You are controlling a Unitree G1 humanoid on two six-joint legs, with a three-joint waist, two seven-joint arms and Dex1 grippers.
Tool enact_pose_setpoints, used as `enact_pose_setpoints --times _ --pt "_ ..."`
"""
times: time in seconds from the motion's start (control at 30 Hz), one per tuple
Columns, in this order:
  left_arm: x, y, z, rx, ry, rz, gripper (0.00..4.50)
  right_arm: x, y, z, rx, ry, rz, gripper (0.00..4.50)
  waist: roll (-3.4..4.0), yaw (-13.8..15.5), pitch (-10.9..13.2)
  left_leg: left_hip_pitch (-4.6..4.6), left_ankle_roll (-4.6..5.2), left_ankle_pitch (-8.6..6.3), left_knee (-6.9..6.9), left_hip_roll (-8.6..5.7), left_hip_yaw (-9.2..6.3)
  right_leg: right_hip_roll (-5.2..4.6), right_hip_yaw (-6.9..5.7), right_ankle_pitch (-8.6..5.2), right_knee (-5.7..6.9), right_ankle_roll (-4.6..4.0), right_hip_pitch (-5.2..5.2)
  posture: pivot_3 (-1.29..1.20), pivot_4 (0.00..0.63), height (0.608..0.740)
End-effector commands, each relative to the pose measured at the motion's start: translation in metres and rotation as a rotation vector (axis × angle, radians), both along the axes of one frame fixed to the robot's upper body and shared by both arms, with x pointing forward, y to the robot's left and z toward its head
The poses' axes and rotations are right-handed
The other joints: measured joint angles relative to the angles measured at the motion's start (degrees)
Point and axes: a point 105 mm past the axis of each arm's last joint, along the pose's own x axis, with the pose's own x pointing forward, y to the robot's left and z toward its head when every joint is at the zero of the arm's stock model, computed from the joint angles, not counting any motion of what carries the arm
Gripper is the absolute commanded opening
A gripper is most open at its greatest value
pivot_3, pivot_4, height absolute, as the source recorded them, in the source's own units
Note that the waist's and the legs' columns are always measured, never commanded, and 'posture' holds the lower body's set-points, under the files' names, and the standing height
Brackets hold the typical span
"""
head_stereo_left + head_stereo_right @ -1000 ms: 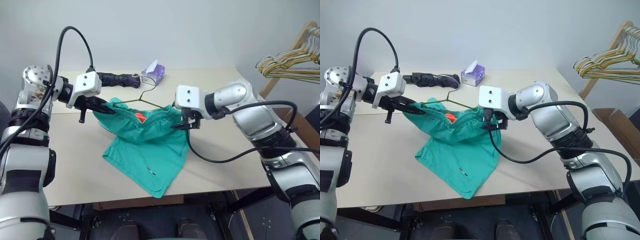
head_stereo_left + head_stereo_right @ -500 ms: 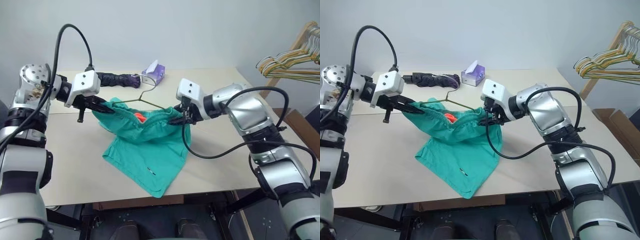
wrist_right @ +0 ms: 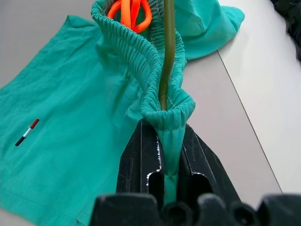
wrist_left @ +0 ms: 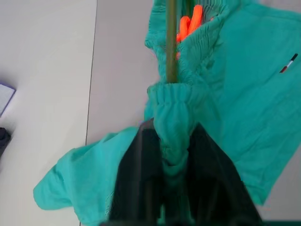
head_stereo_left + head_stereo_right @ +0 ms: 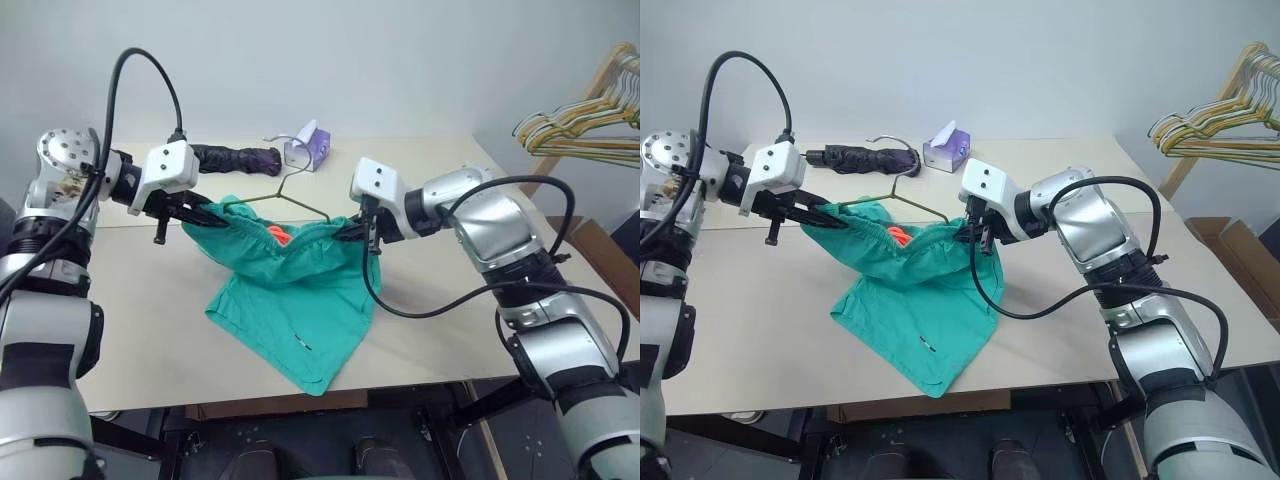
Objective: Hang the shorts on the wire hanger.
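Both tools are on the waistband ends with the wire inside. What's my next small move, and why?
Probably lift both tools together. The right tool is shut on the shorts at one waistband end, the left tool pinches the other, and the wire hanger runs through the waistband. The legs lie on the table, so a lift would show whether the shorts hang.

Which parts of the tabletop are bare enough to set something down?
Bare table lies left of the shorts, and a wide patch right of the tissue box. It is crowded at the back centre, where the black folded umbrella, tissue box and wire hanger sit close together.
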Motion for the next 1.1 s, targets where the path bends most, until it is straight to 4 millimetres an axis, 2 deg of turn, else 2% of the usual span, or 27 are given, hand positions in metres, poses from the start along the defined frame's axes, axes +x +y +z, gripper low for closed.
enact_pose_setpoints --times 0.03,0.3,0.33,0.43,0.5,0.67,0.73,0.8,0.93,1.1 --pt "-0.001 -0.005 0.016 -0.049 -0.056 -0.028 1.85 -0.001 0.001 0.014 0.017 -0.059 0.005 0.07 0.00 0.02 0.00 0.00 0.00 0.00 0.00 0.00 0.00 0.00 0.00 0.00 0.00 0.00 0.00 0.06 0.000 0.740" --pt "0.000 -0.007 0.021 -0.122 -0.075 -0.027 4.35 -0.003 -0.007 0.010 0.034 -0.031 -0.039 0.07 0.00 -0.06 0.00 0.00 0.00 0.00 0.00 0.00 0.00 0.00 0.00 0.00 0.00 0.00 0.00 0.02 0.000 0.740" --pt "-0.001 -0.006 0.021 -0.120 -0.075 -0.026 4.50 -0.003 -0.009 0.009 0.038 -0.027 -0.053 0.07 0.00 -0.08 0.00 0.00 0.00 0.00 0.00 0.00 0.00 0.00 0.00 0.00 0.00 0.00 0.01 0.01 0.000 0.740" --pt "0.000 -0.001 0.018 -0.074 -0.094 -0.016 4.50 -0.003 -0.018 0.007 0.051 -0.012 -0.108 0.07 0.00 -0.36 0.00 0.01 0.00 0.00 0.00 0.00 0.00 0.00 0.00 0.00 0.00 0.00 0.01 -0.02 0.000 0.740" --pt "0.003 -0.001 0.020 -0.107 -0.118 0.003 4.50 -0.002 -0.027 0.004 0.059 0.004 -0.174 0.07 0.00 -0.58 0.00 0.00 0.00 0.00 0.00 0.00 0.00 0.00 0.00 0.00 -0.01 0.00 0.01 -0.03 0.000 0.740" --pt "0.006 -0.001 0.049 -0.367 -0.178 0.044 4.50 -0.001 -0.055 -0.001 0.085 0.029 -0.364 0.07 -0.01 -1.61 -0.01 -0.03 0.00 0.00 0.04 0.00 0.00 -0.03 -0.02 0.00 -0.01 0.00 0.02 -0.08 0.000 0.740" --pt "0.002 0.001 0.066 -0.519 -0.182 0.045 4.50 -0.001 -0.075 -0.001 0.102 0.040 -0.497 0.07 0.00 -2.40 0.00 -0.03 0.00 0.00 0.04 0.00 0.00 -0.03 -0.01 0.00 -0.02 0.00 0.01 -0.10 0.000 0.740" --pt "-0.003 0.002 0.075 -0.636 -0.179 0.031 4.50 -0.004 -0.098 -0.003 0.093 0.044 -0.643 0.07 0.00 -3.11 0.00 -0.04 0.00 0.00 0.04 0.00 -0.02 -0.02 -0.02 0.00 0.01 0.00 -0.01 -0.12 0.000 0.740" --pt "-0.017 -0.002 0.070 -0.766 -0.137 0.005 4.50 -0.016 -0.143 -0.006 0.106 0.094 -0.965 0.07 0.04 -4.79 -0.03 0.04 0.00 0.00 0.04 0.00 -0.02 -0.07 0.00 0.00 0.03 0.01 0.07 -0.14 0.000 0.740" --pt "-0.035 -0.034 0.057 -0.900 -0.065 -0.016 4.50 -0.019 -0.197 0.002 0.174 0.056 -1.364 0.07 0.04 -6.27 -0.04 0.10 0.00 0.00 0.04 -0.01 -0.05 -0.07 0.02 0.00 0.11 0.00 0.14 -0.17 0.000 0.740"
